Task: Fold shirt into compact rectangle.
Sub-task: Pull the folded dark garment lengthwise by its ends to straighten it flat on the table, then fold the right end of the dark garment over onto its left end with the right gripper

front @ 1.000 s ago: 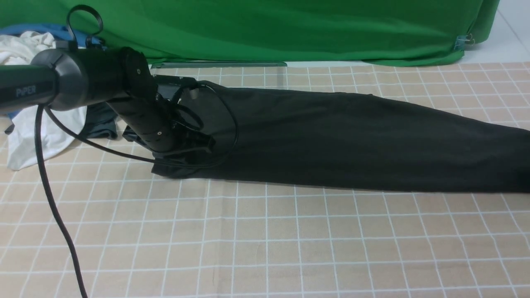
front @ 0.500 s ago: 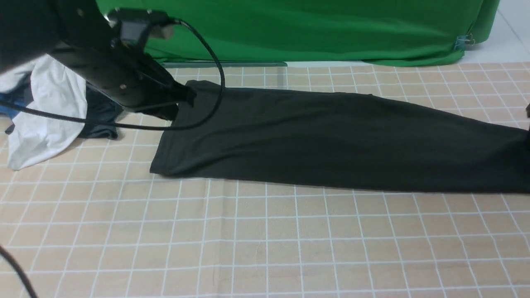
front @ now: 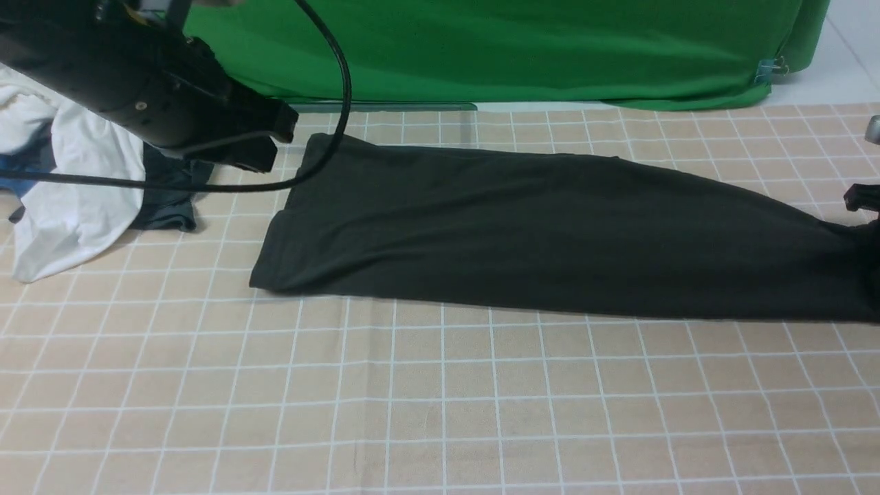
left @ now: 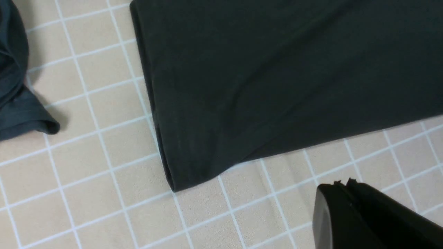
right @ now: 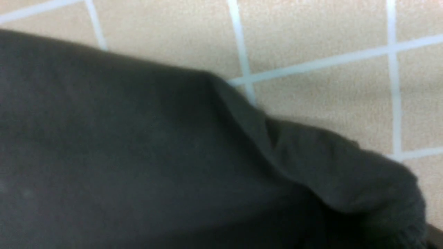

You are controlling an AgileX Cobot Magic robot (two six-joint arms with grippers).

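The black shirt (front: pixel 550 234) lies folded in a long strip across the checked tablecloth, left end squared off (left: pixel 193 103). My left gripper (front: pixel 277 136) hangs above and just left of that end, shut with nothing in it; its tips (left: pixel 341 183) are over bare cloth beside the shirt's corner. My right gripper (front: pixel 865 199) shows only partly at the far right edge, at the shirt's right end. There the fabric is gathered into a raised bunch (right: pixel 346 173) running into its jaws, which stand shut on it.
A pile of other clothes lies at the left: a white garment (front: pixel 75 206), a dark grey one (front: pixel 168 206) (left: pixel 17 103), and blue cloth (front: pixel 17 175). A green backdrop (front: pixel 481 48) hangs behind. The left arm's cable (front: pixel 340 75) loops over the shirt's far left corner.
The left arm has lifted off the shirt's left end and gone up and to the left. The right gripper has come in at the right edge, and the shirt's right end has bunched up.
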